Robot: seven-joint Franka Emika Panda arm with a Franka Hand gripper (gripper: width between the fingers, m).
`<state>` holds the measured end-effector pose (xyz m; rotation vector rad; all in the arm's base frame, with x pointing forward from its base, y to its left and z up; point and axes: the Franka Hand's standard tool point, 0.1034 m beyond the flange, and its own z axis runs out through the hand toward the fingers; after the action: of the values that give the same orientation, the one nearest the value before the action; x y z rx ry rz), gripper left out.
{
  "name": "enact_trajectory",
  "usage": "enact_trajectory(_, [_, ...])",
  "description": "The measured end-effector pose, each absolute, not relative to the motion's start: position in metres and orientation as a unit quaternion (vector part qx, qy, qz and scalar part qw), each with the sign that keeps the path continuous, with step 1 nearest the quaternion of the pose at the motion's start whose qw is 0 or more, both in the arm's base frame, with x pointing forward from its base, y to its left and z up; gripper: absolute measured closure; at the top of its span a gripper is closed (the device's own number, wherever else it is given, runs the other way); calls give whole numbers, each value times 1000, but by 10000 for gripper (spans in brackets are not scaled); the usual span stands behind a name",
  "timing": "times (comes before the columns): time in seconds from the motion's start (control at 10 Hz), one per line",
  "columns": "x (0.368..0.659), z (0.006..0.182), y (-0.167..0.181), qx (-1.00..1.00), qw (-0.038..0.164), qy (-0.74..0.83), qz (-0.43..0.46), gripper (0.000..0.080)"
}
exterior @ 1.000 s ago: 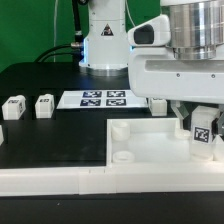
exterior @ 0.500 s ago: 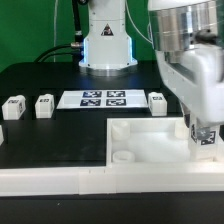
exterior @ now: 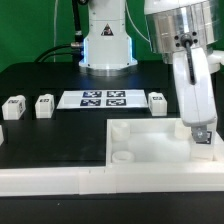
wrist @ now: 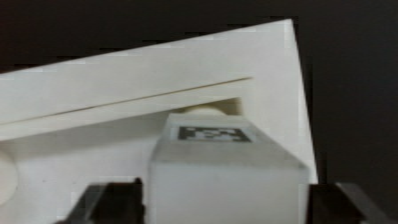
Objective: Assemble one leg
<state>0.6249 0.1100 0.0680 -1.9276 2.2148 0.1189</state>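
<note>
My gripper (exterior: pixel 203 131) is shut on a white leg (exterior: pixel 204 136) and holds it upright at the near corner of the big white panel (exterior: pixel 150 148), on the exterior view's right. In the wrist view the leg (wrist: pixel 222 170) fills the space between my two dark fingers (wrist: pixel 114 205), its tag (wrist: pixel 214 133) facing the camera, with the panel (wrist: pixel 107 110) beneath it. The corner socket under the leg is mostly hidden. Four more legs lie on the black table: three (exterior: pixel 12 107) (exterior: pixel 44 105) at the exterior view's left and one (exterior: pixel 158 102) behind the panel.
The marker board (exterior: pixel 105 98) lies flat behind the panel. Two open round sockets (exterior: pixel 122 157) (exterior: pixel 117 128) show on the panel's left side. The arm's base (exterior: pixel 105 45) stands at the back, and a white ledge (exterior: pixel 60 182) runs along the front.
The gripper has turned about its axis and shifted slightly, turning the leg in place at the panel's near right corner. The loose leg behind the panel has come fully into view.
</note>
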Motion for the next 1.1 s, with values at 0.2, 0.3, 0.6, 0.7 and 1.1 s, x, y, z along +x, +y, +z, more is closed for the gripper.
enact_trajectory(0.2, [623,72,125,-783,84,616,15,175])
enact_trajectory(0.3, [623,70,123,-807,86,584,11,157])
enact_trajectory(0.6, [624,70,121,-891,85,447,-3,150])
enact_trajectory(0.7, [624,72,120,-929,73,362,-7,150])
enact_trajectory(1.1, [627,74,121,-979,57,196,-22,161])
